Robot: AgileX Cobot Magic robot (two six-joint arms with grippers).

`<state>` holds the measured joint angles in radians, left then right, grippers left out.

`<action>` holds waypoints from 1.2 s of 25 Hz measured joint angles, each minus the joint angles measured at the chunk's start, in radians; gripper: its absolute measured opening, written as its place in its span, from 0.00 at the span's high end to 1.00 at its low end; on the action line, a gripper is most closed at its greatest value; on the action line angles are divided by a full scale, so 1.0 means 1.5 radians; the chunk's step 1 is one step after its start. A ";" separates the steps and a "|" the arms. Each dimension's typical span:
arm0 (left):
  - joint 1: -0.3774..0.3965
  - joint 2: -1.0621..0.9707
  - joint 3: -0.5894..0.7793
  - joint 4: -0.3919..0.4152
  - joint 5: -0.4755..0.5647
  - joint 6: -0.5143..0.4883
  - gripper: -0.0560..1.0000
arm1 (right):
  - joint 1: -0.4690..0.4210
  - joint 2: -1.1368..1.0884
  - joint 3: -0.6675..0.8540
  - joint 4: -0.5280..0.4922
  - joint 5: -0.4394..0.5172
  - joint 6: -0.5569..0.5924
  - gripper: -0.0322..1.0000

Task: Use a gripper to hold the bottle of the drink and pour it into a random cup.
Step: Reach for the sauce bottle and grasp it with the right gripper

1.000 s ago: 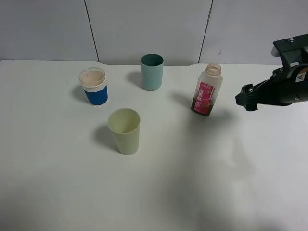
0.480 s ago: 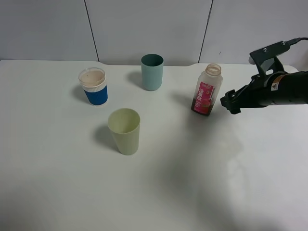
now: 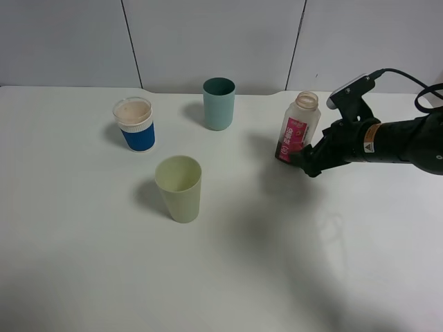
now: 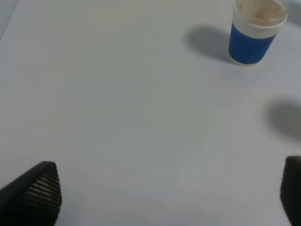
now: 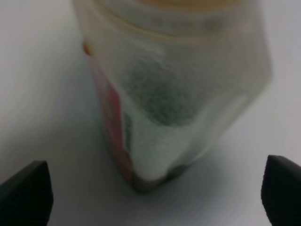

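White table (image 3: 83,277), bottle (image 3: 299,131) at right end effector (image 3: 305,163)

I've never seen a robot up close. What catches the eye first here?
The black arm on the right, its open gripper set either side of a small bottle of dark drink, not gripping it. Left of that, on the white table, stand a blue cup, a teal cup at the back and a yellow-green cup in front.

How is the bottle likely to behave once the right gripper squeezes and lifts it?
The bottle looks thin translucent plastic, so it may flex under a squeeze. Dark liquid shows only low down, so it is probably light. It seems uncapped, so a bump from the open right gripper could spill it.
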<state>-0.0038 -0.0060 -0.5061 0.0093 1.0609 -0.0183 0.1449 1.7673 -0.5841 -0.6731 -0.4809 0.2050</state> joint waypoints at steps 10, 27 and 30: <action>0.000 0.000 0.000 0.000 0.000 0.000 0.07 | -0.013 0.039 0.001 -0.005 -0.083 -0.061 0.13; 0.000 0.000 0.000 0.000 0.000 0.000 0.07 | -0.102 0.094 0.001 -0.112 -0.249 -0.064 0.13; 0.000 0.000 0.000 0.000 0.000 0.000 0.07 | -0.102 0.125 0.000 -0.114 -0.297 -0.066 0.13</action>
<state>-0.0038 -0.0060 -0.5061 0.0093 1.0609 -0.0183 -0.0079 1.9549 -0.5839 -0.8444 -0.9259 0.1060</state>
